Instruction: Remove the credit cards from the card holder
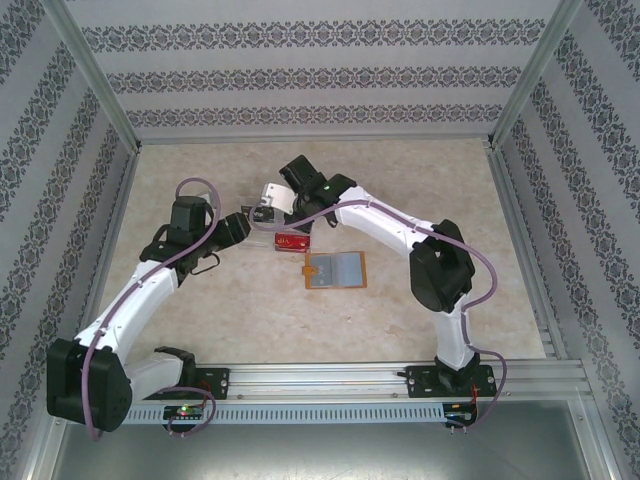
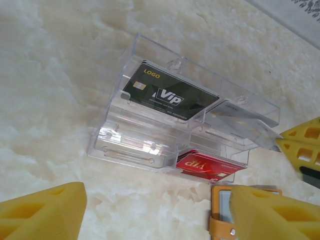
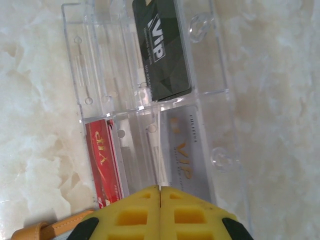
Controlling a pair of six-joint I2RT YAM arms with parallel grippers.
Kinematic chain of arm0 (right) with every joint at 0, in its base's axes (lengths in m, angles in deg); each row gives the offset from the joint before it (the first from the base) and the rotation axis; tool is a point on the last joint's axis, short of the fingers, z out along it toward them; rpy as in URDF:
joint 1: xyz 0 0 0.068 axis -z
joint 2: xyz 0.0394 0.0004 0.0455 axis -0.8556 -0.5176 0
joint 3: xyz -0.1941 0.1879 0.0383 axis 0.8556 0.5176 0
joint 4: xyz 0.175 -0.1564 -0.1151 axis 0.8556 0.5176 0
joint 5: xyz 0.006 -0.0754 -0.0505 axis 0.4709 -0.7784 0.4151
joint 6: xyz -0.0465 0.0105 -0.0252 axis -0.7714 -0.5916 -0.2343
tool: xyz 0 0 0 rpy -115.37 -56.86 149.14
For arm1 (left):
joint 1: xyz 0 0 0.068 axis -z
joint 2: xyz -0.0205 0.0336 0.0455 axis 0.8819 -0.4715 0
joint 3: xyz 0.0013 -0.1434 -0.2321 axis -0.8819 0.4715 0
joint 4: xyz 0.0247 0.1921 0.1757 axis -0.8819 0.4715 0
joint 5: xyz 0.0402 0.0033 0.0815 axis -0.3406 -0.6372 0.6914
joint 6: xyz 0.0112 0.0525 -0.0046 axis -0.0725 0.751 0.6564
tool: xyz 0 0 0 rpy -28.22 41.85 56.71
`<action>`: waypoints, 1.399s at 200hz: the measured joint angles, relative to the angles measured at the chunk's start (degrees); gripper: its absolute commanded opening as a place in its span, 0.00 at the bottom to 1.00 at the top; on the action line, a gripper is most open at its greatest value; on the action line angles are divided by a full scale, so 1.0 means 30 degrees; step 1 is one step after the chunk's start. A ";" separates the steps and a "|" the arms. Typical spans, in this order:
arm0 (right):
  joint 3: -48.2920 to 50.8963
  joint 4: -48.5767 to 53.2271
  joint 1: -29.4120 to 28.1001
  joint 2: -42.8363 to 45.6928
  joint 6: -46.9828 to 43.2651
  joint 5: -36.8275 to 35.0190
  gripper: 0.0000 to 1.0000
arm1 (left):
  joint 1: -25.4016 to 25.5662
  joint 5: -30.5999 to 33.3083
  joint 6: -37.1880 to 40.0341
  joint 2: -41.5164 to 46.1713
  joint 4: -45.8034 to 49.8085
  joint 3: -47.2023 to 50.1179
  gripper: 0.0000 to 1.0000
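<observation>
Left gripper (image 2: 155, 200): spread wide with nothing between its fingers; it hovers low over the counter (image 1: 250, 310), at the left side of the clear tray (image 2: 125, 145).
Right gripper (image 3: 160, 192): pressed together, tip at the right end of the tray over the grey card (image 3: 184, 150). You cannot tell from these views whether a card edge is nipped between the fingers or the card lies free.
Card holder (image 1: 336, 270): lies opened flat on the counter, grey-blue pockets up, just beside the tray and apart from both grippers. The pockets look bare from above, but they are too small in that view for you to be sure.
Black card (image 2: 167, 95): flat in a far compartment of the tray.
Red card (image 2: 210, 167): in a near compartment, on the card holder's side.
Grey card, seating: in the compartment next to the black one; it looks tilted from the left wrist, so count it as not fully seated.
Empty slot: one compartment of the tray holds nothing.
Progress, judged: three cards are out, so the task looks close to finished.
Left to do, judged: let the grey card settle, then check the pockets for any card remaining.
</observation>
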 measured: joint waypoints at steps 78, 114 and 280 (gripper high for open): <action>-0.0357 -0.0393 0.0007 -0.0517 -0.1100 -0.0678 0.00 | 0.0000 0.0000 -0.0597 0.1705 0.0146 0.1056 1.00; -0.0357 -0.0393 0.0007 -0.0736 -0.1384 -0.0743 0.00 | 0.0000 0.0007 -0.0597 0.1938 0.0160 0.1056 1.00; -0.0357 -0.0648 0.0328 -0.1719 -0.1311 -0.1435 0.29 | 0.0000 0.0007 -0.0597 0.1938 0.0226 0.1056 1.00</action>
